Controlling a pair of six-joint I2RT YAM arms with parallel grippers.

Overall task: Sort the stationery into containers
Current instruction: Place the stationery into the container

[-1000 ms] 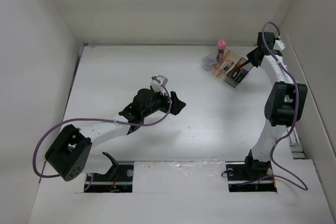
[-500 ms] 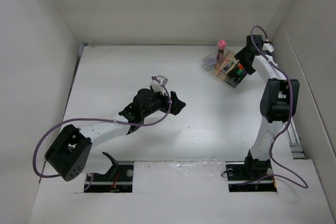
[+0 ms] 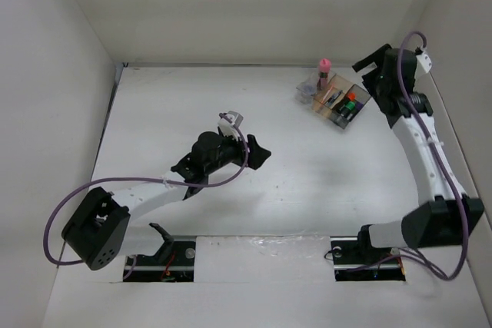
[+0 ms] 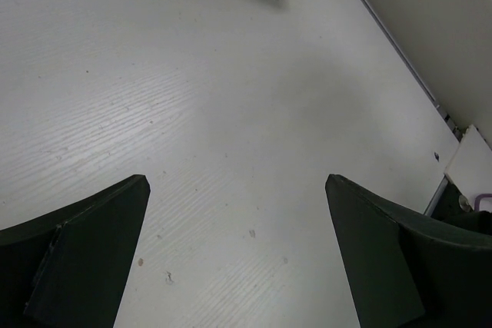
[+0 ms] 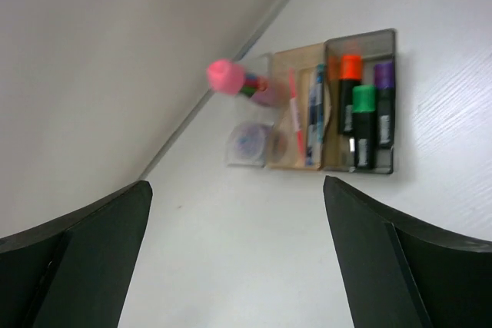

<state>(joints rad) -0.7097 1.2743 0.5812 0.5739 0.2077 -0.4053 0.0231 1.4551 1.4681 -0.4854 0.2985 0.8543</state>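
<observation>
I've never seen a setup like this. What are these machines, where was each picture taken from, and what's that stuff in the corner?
These are two robot arms, a left arm and a right arm, bolted to a white table. The wide picture looks down from above and behind them. The other two come from a small camera on each wrist, so the dark wedges at the bottom are that arm's own two fingers. The left gripper is open above the table, holding nothing. The right gripper is open and empty too, facing a divided plastic tray. Three markers lie in its grey section, a pink-red pen and a blue-white pen in the tan one. A round jar sits in the clear part, with a pink-capped bottle standing next to it.
</observation>
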